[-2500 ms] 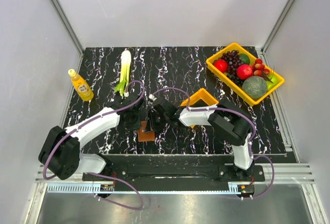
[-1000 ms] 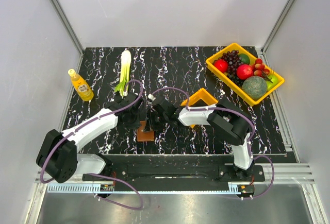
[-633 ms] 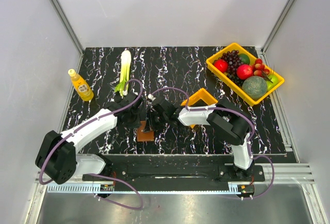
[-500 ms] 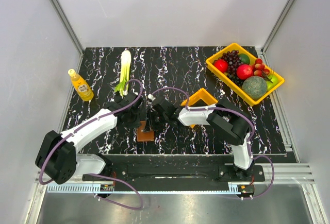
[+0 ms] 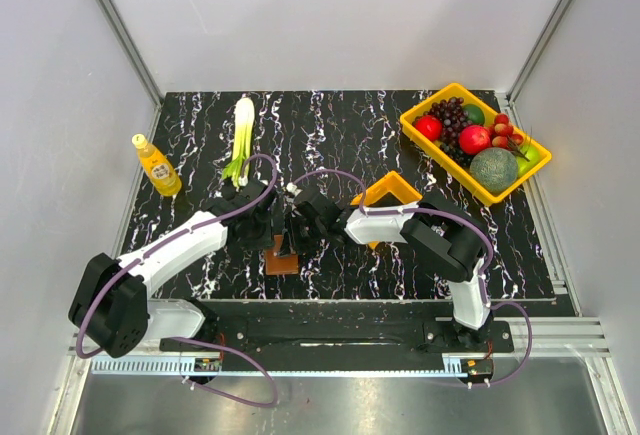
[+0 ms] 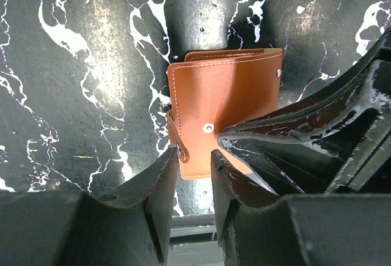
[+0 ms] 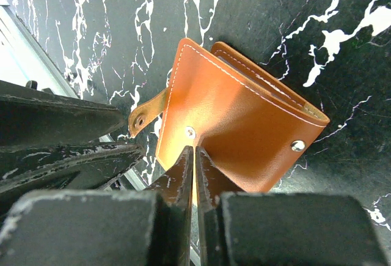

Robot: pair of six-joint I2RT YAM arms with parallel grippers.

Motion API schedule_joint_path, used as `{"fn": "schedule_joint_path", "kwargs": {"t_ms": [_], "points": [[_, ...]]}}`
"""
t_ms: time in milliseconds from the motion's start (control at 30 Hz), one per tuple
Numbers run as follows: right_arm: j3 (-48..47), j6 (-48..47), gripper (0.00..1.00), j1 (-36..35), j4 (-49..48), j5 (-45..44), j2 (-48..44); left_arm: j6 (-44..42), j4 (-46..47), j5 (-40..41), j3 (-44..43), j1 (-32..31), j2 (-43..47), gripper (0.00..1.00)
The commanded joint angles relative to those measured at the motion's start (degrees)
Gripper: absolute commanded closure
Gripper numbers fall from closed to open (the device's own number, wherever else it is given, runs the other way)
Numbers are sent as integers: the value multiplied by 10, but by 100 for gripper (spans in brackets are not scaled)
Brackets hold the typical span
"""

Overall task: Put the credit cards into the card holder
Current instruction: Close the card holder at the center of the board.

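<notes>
The brown card holder point(image 5: 282, 259) lies folded shut on the black marble table near its front edge, its strap tab point(image 6: 179, 150) hanging loose. It also shows in the left wrist view point(image 6: 226, 104) and the right wrist view point(image 7: 244, 125). My left gripper point(image 6: 194, 154) is narrowly open, its tips at the holder's near edge beside the tab. My right gripper point(image 7: 195, 151) is shut, its tips resting on the holder's face next to the snap stud point(image 7: 190, 133). In the top view both grippers point(image 5: 272, 227) point(image 5: 298, 229) meet over the holder. No credit cards are in view.
A small orange bin point(image 5: 396, 189) stands right behind the right arm. A yellow tray point(image 5: 520, 177) of fruit is at the back right. A leek point(image 5: 241, 133) and a yellow bottle point(image 5: 156, 165) are at the back left. The table's metal front rail point(image 6: 183, 232) is close.
The left arm has edged slightly to the left, away from the holder, since the earliest frame. The right gripper and the holder stay where they were.
</notes>
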State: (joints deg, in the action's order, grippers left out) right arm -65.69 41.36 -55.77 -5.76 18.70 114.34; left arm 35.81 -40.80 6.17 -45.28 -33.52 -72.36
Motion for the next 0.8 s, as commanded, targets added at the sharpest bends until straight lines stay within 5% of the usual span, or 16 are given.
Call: {"fn": "schedule_joint_path", "kwargs": {"t_ms": [0,533,633,700,767], "points": [[-7,-16,91,-6,26,-7,21,-4,-8,2,-18,-1,-9,69],[-9,-18,91,-6,28,-6,23,-4,-7,0,-19,-2,-10,100],[-9,-17,91,-6,28,-6,23,-6,-7,1,-20,-2,-9,100],[-10,-18,91,-6,28,-5,23,-7,-6,0,-21,-2,-7,77],[-11,-17,91,-6,28,-3,25,-7,-4,1,-21,-2,-4,85]]}}
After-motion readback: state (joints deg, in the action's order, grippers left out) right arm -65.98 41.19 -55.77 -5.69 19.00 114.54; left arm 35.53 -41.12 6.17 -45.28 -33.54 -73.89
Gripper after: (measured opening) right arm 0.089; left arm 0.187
